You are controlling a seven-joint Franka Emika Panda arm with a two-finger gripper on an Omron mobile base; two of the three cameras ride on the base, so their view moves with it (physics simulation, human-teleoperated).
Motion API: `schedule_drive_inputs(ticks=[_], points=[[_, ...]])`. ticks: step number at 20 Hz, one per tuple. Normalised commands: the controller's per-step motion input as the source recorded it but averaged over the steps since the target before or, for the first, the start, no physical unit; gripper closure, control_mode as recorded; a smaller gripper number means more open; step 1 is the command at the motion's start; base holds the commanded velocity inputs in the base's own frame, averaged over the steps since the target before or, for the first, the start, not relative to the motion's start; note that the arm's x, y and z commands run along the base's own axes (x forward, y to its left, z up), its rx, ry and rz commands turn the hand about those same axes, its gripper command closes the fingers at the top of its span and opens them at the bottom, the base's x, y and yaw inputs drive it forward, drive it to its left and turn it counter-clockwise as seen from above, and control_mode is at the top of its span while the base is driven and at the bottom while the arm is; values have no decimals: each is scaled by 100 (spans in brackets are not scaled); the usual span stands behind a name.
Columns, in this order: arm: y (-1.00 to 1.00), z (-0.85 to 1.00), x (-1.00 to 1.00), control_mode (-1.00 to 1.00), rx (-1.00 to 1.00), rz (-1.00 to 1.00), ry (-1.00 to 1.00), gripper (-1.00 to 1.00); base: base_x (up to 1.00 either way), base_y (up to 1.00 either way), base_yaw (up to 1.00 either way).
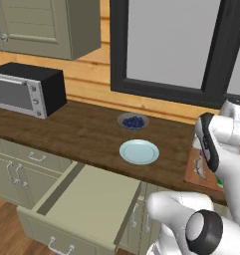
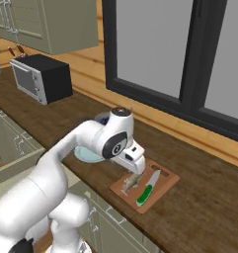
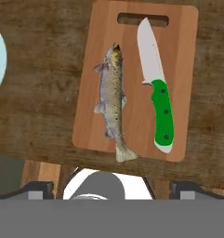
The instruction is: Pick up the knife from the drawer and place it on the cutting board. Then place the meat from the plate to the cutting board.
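Note:
The cutting board [image 3: 185, 69] lies on the dark wooden counter with its handle slot at the top of the hand view. The knife [image 3: 161, 107], green handle and grey blade, rests flat on its right half. The meat [image 3: 112, 102], a speckled tan-brown strip shaped like a fish, lies beside the knife on the left half. My gripper [image 3: 113, 188] hovers over the board's near edge, open, with nothing between its fingertips. In the right base view the gripper [image 2: 132, 174] hangs just above the meat [image 2: 129, 184] and knife [image 2: 147, 188]. The pale blue plate [image 1: 139, 151] is bare. The drawer [image 1: 86, 199] stands pulled out.
A grey bowl of dark berries [image 1: 133, 121] sits behind the plate. A black toaster oven [image 1: 27, 89] stands at the counter's left end. A dark-framed window [image 1: 171, 45] runs along the back wall, with upper cabinets [image 1: 47, 25] to its left.

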Motion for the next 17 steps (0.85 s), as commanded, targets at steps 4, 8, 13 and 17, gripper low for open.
schedule_drive_inputs(ticks=[4, 8, 13, 17], points=[[79, 78, -24, -100, 0, 10, -25, -100, 0, 0, 0], [75, 81, -19, -100, 1, 14, -22, -100, 0, 0, 0], [54, 79, -15, -100, 12, 27, -11, -100, 0, 0, 0], [35, 79, -22, -100, 18, 35, -4, -100, 0, 0, 0]])
